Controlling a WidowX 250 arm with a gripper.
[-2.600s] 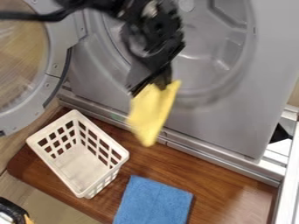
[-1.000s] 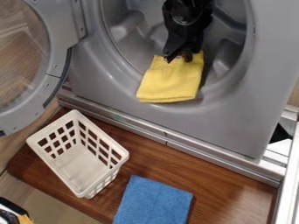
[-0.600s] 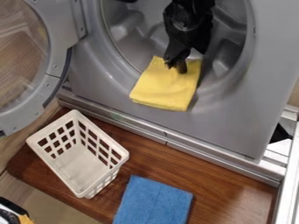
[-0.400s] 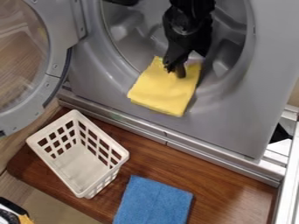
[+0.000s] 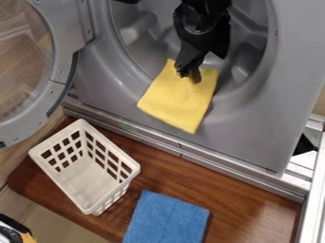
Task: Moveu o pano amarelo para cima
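See one yellow fabric cloth (image 5: 177,102) across the round grey drum opening's lower rim (image 5: 236,96), by the black gripper (image 5: 189,74); cannot tell jaws spread from pinching; below the rim, brown wooden surface (image 5: 128,203) between one white plastic basket (image 5: 131,164) and one blue fabric cloth (image 5: 166,218)

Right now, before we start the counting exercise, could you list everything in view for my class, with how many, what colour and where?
Yellow cloth: one, yellow, across the drum opening's lower rim
Blue cloth: one, blue, bottom centre
Basket: one, white, lower left
Machine with a drum: one, grey, upper centre and right
Round door: one, grey with a clear pane, open at left
Wooden surface: one, brown, under basket and blue cloth
Partly seen object: one, black, white and yellow, bottom left corner
Arm: one, black, top centre
Claw: one, black, at the yellow cloth's upper part
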